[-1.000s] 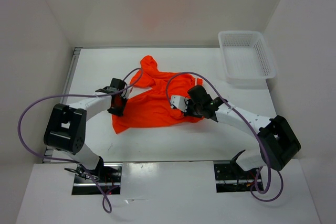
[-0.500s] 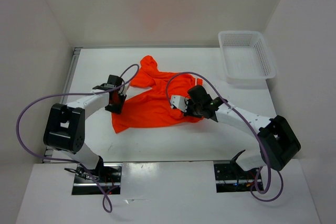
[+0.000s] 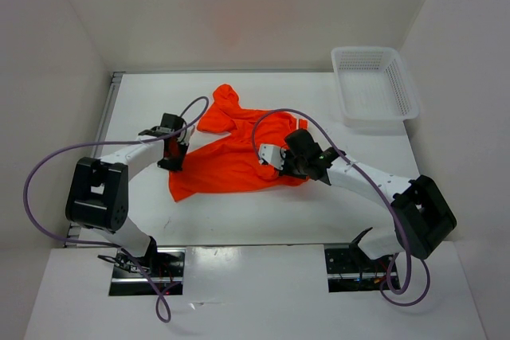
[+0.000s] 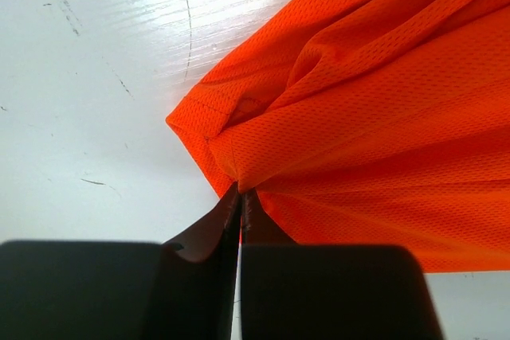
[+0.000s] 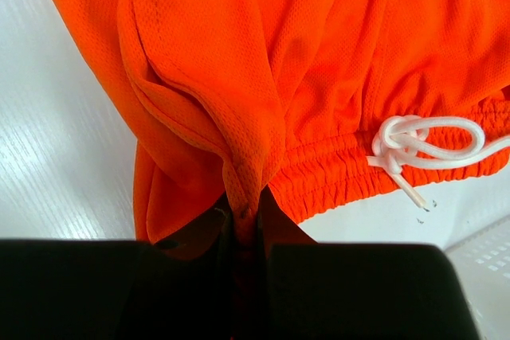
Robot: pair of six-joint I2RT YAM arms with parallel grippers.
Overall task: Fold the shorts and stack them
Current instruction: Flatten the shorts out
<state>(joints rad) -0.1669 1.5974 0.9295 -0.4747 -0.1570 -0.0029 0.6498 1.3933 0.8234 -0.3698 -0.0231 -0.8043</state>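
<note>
1. The shorts lie crumpled at the middle of the white table, with one lobe of cloth reaching toward 12 o'clock.
2. The left gripper is at the shorts' 9 o'clock edge. Its jaws are pressed together on a hem corner, and the cloth gathers into folds at the tips.
3. The right gripper is at the shorts' 3 o'clock side, clamped on a raised fold of fabric.
4. Bare table lies open along the shorts' 6 o'clock edge and out to 9 o'clock. A white mesh basket stands well apart at 2 o'clock, by the table's far corner.
5. Only the left wrist view shows the pinched hem seam on the shorts at the left gripper, beside the scuffed table.
6. Only the right wrist view shows the gathered waistband and the knotted white drawstring, both at 3 o'clock of the right gripper. A basket corner shows at 4 o'clock.
</note>
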